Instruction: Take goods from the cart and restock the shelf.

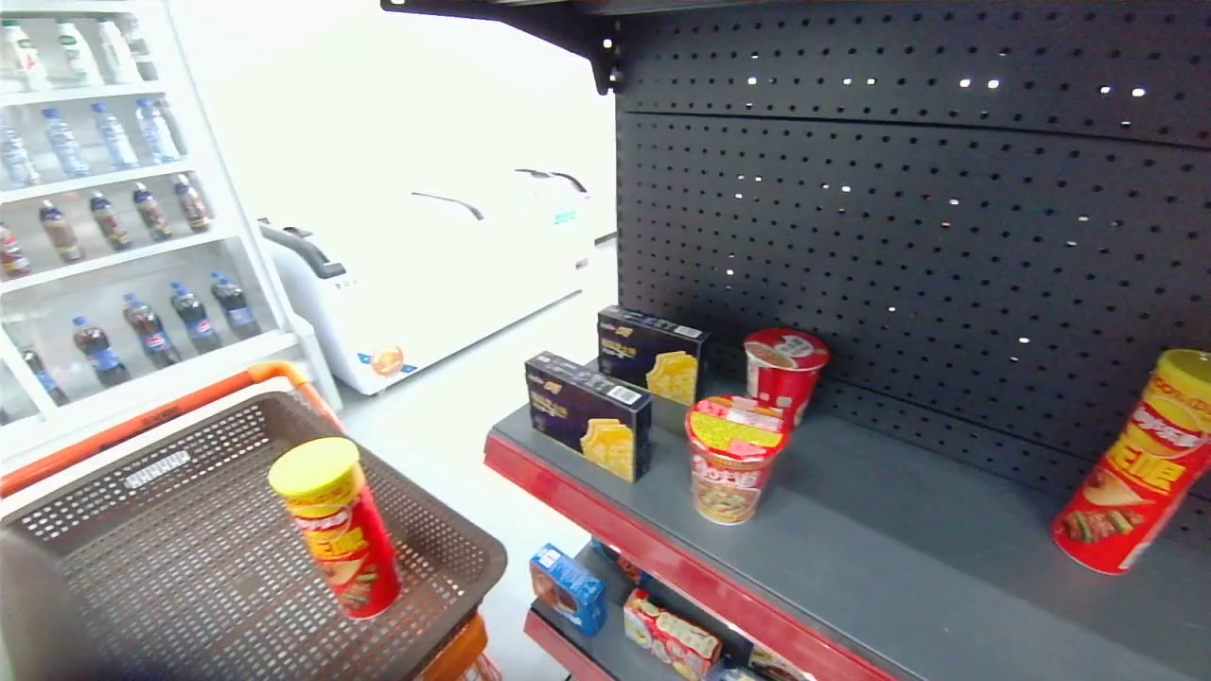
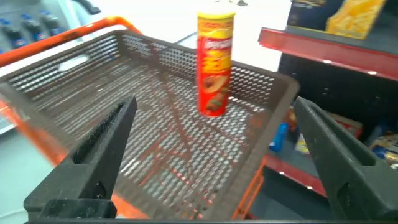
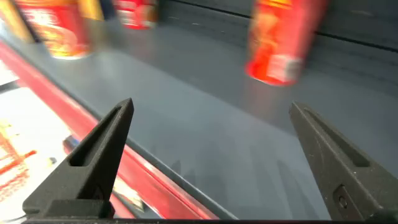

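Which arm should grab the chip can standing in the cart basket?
Left. The left gripper is open and faces the chip can in the basket; the right gripper hangs open over the shelf instead.

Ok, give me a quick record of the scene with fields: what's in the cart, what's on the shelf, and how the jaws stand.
cart: brown perforated plastic basket with orange handle
in cart: one red cylindrical chip can with yellow lid, upright
shelf: grey metal board with red front edge
on shelf: two dark rectangular boxes, two red noodle cups, a second red chip can at the right
left jaws: open, above the basket
right jaws: open, above the shelf
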Controlling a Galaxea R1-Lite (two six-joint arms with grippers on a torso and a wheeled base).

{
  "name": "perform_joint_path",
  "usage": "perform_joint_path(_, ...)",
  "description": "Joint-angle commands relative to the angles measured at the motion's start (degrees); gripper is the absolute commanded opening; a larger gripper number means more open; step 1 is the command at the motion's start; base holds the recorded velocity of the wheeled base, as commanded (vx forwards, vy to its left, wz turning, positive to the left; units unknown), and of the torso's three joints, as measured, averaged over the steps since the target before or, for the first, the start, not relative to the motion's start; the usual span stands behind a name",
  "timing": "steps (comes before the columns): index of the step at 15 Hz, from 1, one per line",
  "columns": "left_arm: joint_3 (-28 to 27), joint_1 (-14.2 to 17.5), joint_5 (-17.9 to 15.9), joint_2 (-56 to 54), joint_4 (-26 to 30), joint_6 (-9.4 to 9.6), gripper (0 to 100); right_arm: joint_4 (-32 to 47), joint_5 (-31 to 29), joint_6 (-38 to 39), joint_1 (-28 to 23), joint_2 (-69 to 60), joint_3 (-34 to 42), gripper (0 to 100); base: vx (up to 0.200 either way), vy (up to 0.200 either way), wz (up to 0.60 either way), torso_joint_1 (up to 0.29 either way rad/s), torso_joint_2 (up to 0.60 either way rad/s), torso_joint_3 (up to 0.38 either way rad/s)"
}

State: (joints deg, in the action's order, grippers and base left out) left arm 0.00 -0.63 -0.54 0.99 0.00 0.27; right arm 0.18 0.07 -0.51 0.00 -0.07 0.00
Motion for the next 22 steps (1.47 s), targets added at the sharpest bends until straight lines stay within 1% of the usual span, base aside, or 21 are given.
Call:
perform_joint_path(1, 0.00, 0.02, 0.01, -0.02, 0.00, 0.00, 100, -0.01, 0.01, -0.02, 0.00, 0.07, 0.00, 100, 0.000, 0.000, 0.60, 0.002, 0.01, 0.002)
perform_joint_path(2, 0.00, 0.02, 0.01, -0.02, 0.00, 0.00, 100, -0.01, 0.01, 0.25, 0.09, 0.07, 0.00, 100, 0.000, 0.000, 0.60, -0.007, 0.00, 0.002)
perform_joint_path(8, 0.00, -0.07, 0.01, -0.02, 0.00, 0.08, 100, -0.01, 0.01, 0.25, 0.09, 0.07, 0.00, 100, 0.000, 0.000, 0.00, 0.000, 0.00, 0.000)
perform_joint_path(10, 0.00, -0.07, -0.87, -0.02, 0.00, 1.67, 100, -0.01, 0.01, 0.25, 0.09, 0.07, 0.00, 100, 0.000, 0.000, 0.00, 0.000, 0.00, 0.000)
perform_joint_path(11, 0.00, -0.07, -0.69, -0.02, 0.09, 1.49, 100, -0.01, 0.01, 0.25, 0.09, 0.07, 0.00, 100, 0.000, 0.000, 0.00, 0.000, 0.00, 0.000)
perform_joint_path(12, -1.67, 0.28, -0.34, 0.33, 0.35, 2.37, 100, -0.01, 0.01, 0.25, 0.09, 0.07, 0.00, 100, 0.000, 0.000, 0.00, 0.000, 0.00, 0.000)
perform_joint_path(13, -12.92, -1.65, -1.57, 6.22, 3.60, 7.03, 100, -0.01, 0.01, 0.25, 0.09, 0.07, 0.00, 100, 0.000, 0.000, 0.00, 0.000, 0.00, 0.000)
perform_joint_path(14, -17.75, -2.79, -1.84, 13.08, 8.61, 8.78, 100, -0.01, 0.01, 0.25, 0.09, 0.07, 0.00, 100, 0.000, 0.000, 0.00, 0.000, 0.00, 0.000)
perform_joint_path(15, -24.61, -4.55, -2.63, 21.07, 16.87, 8.43, 100, -0.01, 0.01, 0.25, 0.09, 0.07, 0.00, 100, 0.000, 0.000, 0.00, 0.000, 0.00, 0.000)
perform_joint_path(16, -25.49, -7.72, -5.79, 25.38, 19.16, 7.47, 100, -0.01, 0.01, 0.25, 0.00, 0.07, 0.00, 100, 0.000, 0.000, 0.00, 0.000, 0.00, 0.000)
perform_joint_path(17, -23.82, -8.77, -7.46, 28.28, 18.28, 6.32, 100, -0.01, 0.01, 0.25, 0.09, 0.07, 0.00, 100, 0.000, 0.000, 0.00, 0.000, 0.00, 0.000)
perform_joint_path(18, -22.68, -9.56, -8.60, 30.21, 16.17, 3.34, 100, -0.01, 0.01, 0.25, 0.09, 0.07, 0.00, 100, 0.000, 0.000, 0.00, 0.000, 0.00, 0.000)
perform_joint_path(19, -22.41, -10.00, -8.78, 32.24, 14.85, 2.72, 100, -0.01, 0.01, 0.25, 0.09, 0.07, 0.00, 100, 0.000, 0.000, 0.00, 0.000, 0.00, 0.000)
perform_joint_path(20, -21.71, -10.44, -8.78, 38.21, 10.72, 2.10, 100, -0.01, 0.01, 0.25, 0.09, 0.07, 0.00, 100, 0.000, 0.000, 0.00, 0.000, 0.00, 0.000)
perform_joint_path(21, -21.62, -10.44, -8.87, 42.69, 7.82, 0.79, 100, -0.01, 0.01, 0.25, 0.09, 0.07, 0.00, 100, 0.000, 0.000, 0.00, 0.000, 0.00, 0.000)
perform_joint_path(22, -21.62, -10.70, -8.87, 47.35, 3.87, 0.26, 100, -0.01, 0.01, 0.25, 0.00, 0.07, 0.00, 100, 0.000, 0.000, 0.00, 0.000, 0.00, 0.000)
